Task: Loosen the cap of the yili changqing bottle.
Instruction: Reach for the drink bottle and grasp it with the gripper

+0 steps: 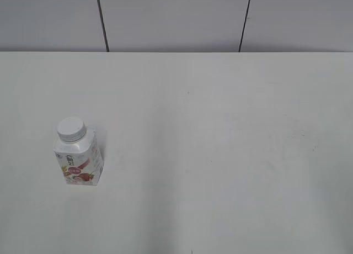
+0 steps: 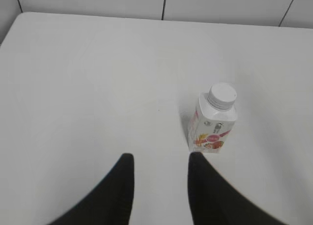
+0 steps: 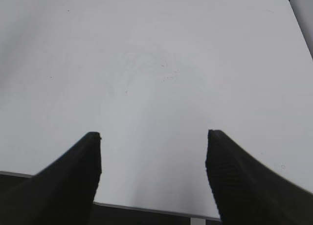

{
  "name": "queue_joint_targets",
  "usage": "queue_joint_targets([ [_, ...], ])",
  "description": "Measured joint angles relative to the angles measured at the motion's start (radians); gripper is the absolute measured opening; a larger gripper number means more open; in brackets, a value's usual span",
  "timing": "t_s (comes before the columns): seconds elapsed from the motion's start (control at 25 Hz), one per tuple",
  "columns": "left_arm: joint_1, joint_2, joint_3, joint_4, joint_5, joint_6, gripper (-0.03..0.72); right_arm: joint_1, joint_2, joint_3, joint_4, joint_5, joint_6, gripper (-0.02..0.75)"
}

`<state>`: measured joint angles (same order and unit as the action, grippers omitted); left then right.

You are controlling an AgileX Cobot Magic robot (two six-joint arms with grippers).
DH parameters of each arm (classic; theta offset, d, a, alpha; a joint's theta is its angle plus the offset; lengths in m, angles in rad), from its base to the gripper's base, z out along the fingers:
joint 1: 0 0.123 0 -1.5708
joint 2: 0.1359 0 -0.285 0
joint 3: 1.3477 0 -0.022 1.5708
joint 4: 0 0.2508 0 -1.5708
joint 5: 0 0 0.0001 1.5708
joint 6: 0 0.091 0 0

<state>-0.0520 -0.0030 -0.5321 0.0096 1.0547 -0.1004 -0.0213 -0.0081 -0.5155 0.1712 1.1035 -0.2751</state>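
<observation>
Yili changqing bottle stands upright on the white bench. It is white with a pink-red picture on the front. The cap is white and round, and it sits on top of the neck.

Seen from the left wrist, the bottle is a little ahead of the left fingers and off to their right side. The cap is farther from the fingers than the label is. The right-hand dark finger is near the bottom of the bottle but does not touch it. The left fingers are partly apart with a gap of bare bench between them, and they hold nothing.

Seen from the right wrist, the right fingers are spread wide. One dark finger is at the left and the other is at the right. Only the bench shows between them and ahead of them. They hold nothing. The near edge of the bench runs just under the fingers. The bottle does not show in this view.

No arm shows in the exterior view. A grey wall with dark lines stands behind the bench.
</observation>
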Motion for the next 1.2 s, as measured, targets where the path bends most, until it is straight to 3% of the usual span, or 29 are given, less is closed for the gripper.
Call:
queue_joint_targets([
  [0.28, -0.022, 0.175, -0.150, 0.144, -0.063, 0.000, 0.240, 0.000, 0.000, 0.000, 0.000, 0.000, 0.000, 0.532],
  [0.44, -0.082, 0.306, -0.163, 0.216, -0.220, 0.000, 0.240, 0.000, 0.000, 0.000, 0.000, 0.000, 0.000, 0.532],
  [0.72, -0.205, 0.483, -0.162, 0.227, -0.467, 0.000, 0.240, 0.000, 0.000, 0.000, 0.000, 0.001, 0.000, 0.532],
  [1.2, -0.238, 0.500, 0.081, 0.208, -0.759, 0.000, 0.240, 0.000, 0.000, 0.000, 0.001, 0.001, 0.000, 0.532],
])
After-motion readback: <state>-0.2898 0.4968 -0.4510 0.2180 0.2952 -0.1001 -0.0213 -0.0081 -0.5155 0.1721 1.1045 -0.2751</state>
